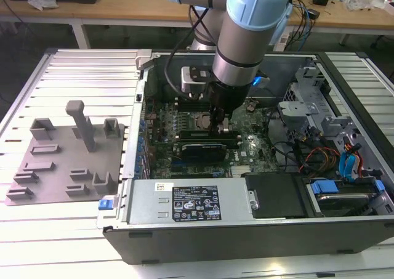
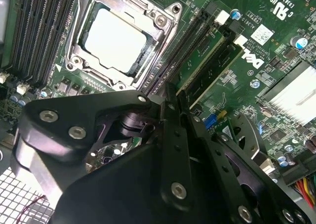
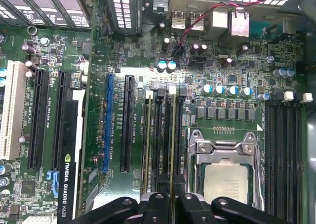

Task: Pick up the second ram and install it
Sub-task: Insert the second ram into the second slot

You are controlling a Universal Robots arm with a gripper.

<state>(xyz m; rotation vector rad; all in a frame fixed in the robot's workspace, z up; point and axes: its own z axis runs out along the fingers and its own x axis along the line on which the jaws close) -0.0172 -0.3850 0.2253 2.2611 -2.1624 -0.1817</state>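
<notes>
Ram (image 3: 172,135) | edge-up in slot beside CPU socket (image 3: 224,177) | end effector (image 3: 172,200) clamped on its top edge | judged light, stiff, fragile; grip long edges, not chips

Bright, even overhead light; soft shadows, little glare.

This is an electronics lab or robotics workshop. An open desktop computer case (image 1: 246,223) lies on a slatted metal worktable (image 1: 80,76), its green motherboard (image 1: 246,149) bare beneath the gripper (image 1: 220,126). A grey fixture plate (image 1: 55,165) rests well off to the gripper's side. Beyond the arm stands a wooden bench (image 1: 123,8) strewn with cables (image 1: 301,8).
</notes>
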